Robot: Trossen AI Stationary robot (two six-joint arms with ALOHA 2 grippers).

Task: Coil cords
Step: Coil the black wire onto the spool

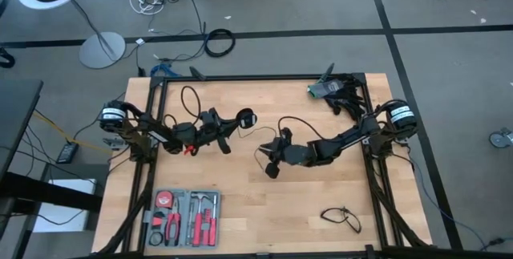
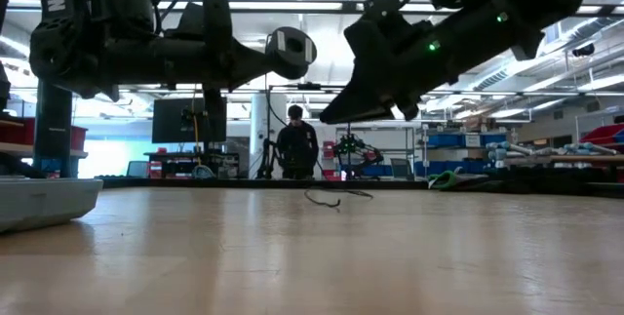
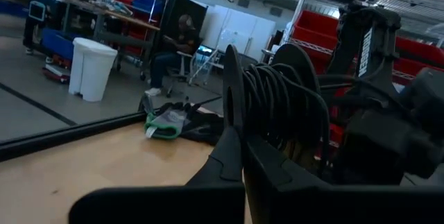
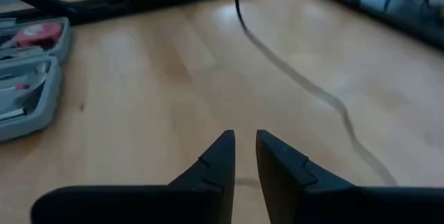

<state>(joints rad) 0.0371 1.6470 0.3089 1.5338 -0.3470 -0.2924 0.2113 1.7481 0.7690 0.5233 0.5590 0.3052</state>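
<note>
While left gripper (image 3: 239, 148) clamps coiled cords (image 3: 277, 99), right gripper (image 4: 245, 151) slightly parted, empty, cord (image 4: 298, 78) ahead.

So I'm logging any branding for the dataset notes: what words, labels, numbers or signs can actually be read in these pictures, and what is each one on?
"OSSEN": white letters running down the dark robot arm in the low view, top cut off by the picture's edge.
White vertical lettering on the black robot arm in the left wrist view: too blurred to read.
Grey plastic tool case with the red tape measure: no legible print.
</note>
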